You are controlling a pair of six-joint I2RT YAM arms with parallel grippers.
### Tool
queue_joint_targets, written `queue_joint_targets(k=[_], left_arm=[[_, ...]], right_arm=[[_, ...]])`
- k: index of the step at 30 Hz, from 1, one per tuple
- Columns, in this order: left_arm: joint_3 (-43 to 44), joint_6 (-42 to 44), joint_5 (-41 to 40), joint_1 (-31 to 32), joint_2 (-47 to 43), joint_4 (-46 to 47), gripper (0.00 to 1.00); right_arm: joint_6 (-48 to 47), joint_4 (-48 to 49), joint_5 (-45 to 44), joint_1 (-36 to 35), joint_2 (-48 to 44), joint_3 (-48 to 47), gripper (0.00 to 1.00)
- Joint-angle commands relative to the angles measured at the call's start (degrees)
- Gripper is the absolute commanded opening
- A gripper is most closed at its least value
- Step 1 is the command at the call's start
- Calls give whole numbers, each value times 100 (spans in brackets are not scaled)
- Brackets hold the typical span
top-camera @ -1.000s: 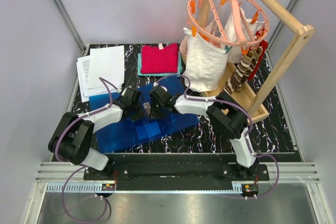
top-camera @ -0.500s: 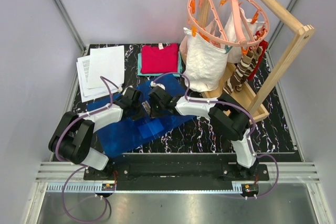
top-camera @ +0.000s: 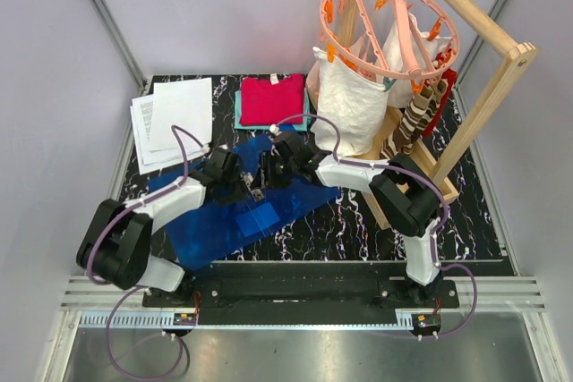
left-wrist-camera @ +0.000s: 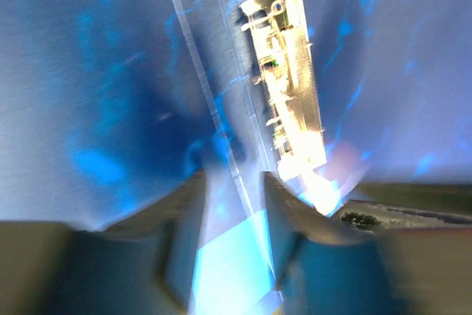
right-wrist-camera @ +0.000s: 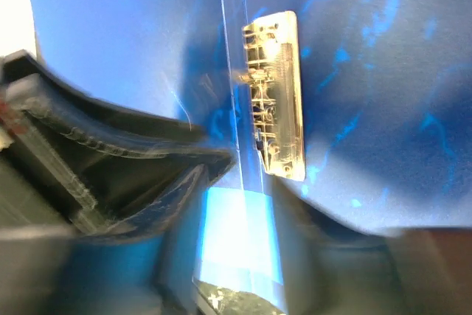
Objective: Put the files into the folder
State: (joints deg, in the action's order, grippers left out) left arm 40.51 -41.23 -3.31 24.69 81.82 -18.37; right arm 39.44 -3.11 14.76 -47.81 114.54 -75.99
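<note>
A robot lab cell — plain partition walls (top-camera: 224, 15), an aluminium rail (top-camera: 313, 319), two arms (top-camera: 175, 199) bolted at a marbled table (top-camera: 358, 230).

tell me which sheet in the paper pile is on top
The blank white sheet, skewed over the rest; the printed sheets show only at its left and lower edges.

Table top (top-camera: 358, 230): black with white marbling. You will find bare surface mainly along the near right side.
Files (top-camera: 175, 118): a loose, fanned stack of white sheets at the far left corner. Printed text shows on the lower sheets, and the top sheet looks blank.
Folder (top-camera: 215, 221): translucent blue, lying flat and diagonally from the near left toward the centre. Its left end is just beside the stack, but you cannot confirm contact.
Clothes (top-camera: 271, 100): a folded red piece on a teal one, at the middle of the far edge, near the folder's far corner.
Rack (top-camera: 445, 187): a wooden frame whose base stands on the right side.
</note>
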Motion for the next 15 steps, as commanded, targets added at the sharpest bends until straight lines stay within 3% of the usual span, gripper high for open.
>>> queue_joint_targets(k=[1,2,6,11,15], left_arm=[[491,537,-503,-60,-605,-1027,60],[562,581,-495,-87,-771,-1133,62],[844,757,-390,-236,-1281,-1677,64],[748,915,-301,-456,-2387,-1898,71],[765,1012,-223,-851,-3083,-2100,77]], right_arm=[[11,672,703,299,-362,435,62],[-33,672,782,316,-406,435,74],[10,986,1238,316,-494,706,89],[196,1629,1538,255,-529,963,93],[-488,677,743,132,-626,499,93]])
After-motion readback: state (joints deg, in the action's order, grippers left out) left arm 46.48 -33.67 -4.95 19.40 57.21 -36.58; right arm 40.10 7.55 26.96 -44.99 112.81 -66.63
